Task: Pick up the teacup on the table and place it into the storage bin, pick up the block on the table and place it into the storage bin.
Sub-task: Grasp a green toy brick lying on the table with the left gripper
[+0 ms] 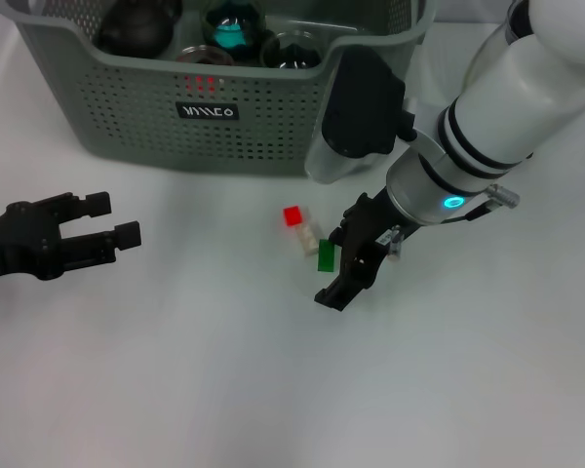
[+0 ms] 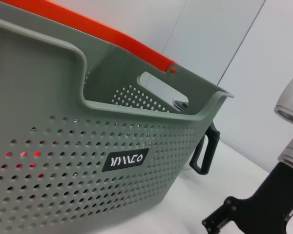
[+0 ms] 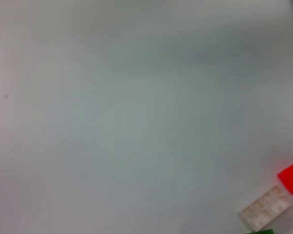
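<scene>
Clearly the teacup half of the job looked finished: no cup stood on the white table (image 1: 175, 390), and round dark vessels sat inside the large grey-green perforated plastic storage bin (image 1: 117, 107) at the far side, though which of them was the teacup I could not tell. What remained was the block, a small cluster of toy bricks (image 1: 307, 237) with a red piece, a pale cream piece and a green piece, lying on the table just near of the bin and right of centre.

The right pincer (image 1: 356, 258) hung low over the table just right of that cluster, its black fingers spread apart with nothing between them, one finger tip reaching past the green piece toward the near side. That pose suits a straddling approach, I would judge, so the fingers can close on the bricks from both sides. Its wrist camera looked straight down at bare table with the bricks at the frame's corner.

The left pincer (image 1: 102, 224) rested on the left, well apart from the bricks, its fingers parted and empty, presumably parked to leave room. A glass carafe with a black handle (image 2: 205, 151) stood just beside the bin's right end.
</scene>
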### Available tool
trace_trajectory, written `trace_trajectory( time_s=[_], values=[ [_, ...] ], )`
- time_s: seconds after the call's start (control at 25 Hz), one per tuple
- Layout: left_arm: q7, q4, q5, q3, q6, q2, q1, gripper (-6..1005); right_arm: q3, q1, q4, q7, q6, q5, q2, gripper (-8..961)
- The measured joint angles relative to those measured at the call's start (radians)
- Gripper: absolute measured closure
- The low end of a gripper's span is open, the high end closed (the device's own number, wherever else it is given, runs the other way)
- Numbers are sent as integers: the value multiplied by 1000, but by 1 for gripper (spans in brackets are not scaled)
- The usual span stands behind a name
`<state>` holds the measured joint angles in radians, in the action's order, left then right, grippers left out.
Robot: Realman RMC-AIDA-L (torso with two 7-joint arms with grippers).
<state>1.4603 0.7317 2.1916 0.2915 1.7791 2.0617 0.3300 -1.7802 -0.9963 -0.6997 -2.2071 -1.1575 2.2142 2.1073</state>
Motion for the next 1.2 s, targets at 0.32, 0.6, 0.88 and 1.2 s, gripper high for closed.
trace_trajectory(
  time_s=[0.32, 0.6, 0.88, 1.2],
  values=[
    [0, -5, 2, 0, -6, 0, 0, 173, 3, -2, -4, 14, 31, 2, 1, 38],
    [0, -6, 4, 0, -9, 0, 0, 173, -33, 9, -9, 32, 73, -17, 6, 38],
    [0, -8, 5, 0, -11, 0, 0, 173, -37, 10, -3, 32, 79, -18, 7, 38],
    [0, -8, 4, 0, -11, 0, 0, 173, -37, 11, -5, 31, 32, -18, 6, 38]
  ],
)
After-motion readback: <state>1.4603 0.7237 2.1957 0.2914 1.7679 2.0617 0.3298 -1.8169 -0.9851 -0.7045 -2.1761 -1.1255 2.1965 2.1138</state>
